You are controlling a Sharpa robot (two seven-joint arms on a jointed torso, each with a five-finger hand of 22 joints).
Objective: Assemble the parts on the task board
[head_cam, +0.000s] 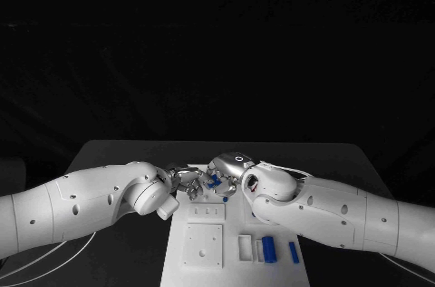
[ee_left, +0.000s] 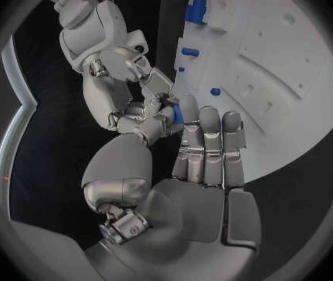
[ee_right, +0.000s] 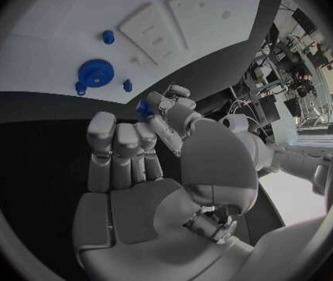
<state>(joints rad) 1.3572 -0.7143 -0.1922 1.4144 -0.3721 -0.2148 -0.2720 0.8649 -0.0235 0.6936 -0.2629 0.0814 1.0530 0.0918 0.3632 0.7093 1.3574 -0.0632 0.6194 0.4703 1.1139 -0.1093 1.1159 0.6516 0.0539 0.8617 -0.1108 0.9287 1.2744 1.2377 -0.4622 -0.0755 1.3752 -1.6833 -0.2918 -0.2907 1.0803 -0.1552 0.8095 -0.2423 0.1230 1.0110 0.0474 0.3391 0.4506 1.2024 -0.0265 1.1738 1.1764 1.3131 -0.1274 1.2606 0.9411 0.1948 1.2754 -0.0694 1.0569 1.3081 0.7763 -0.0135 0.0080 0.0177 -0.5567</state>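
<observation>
Both hands met at frame centre above task board (head_cam: 204,243). Right hand (head_cam: 229,169) and left hand (head_cam: 186,180) both pinched small blue part (head_cam: 215,181). Advice: release one hand only once other's pinch secure.

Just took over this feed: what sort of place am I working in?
Probably a robotics lab bench: a black table holding a white task board with small blue parts, and cluttered equipment racks behind.
</observation>
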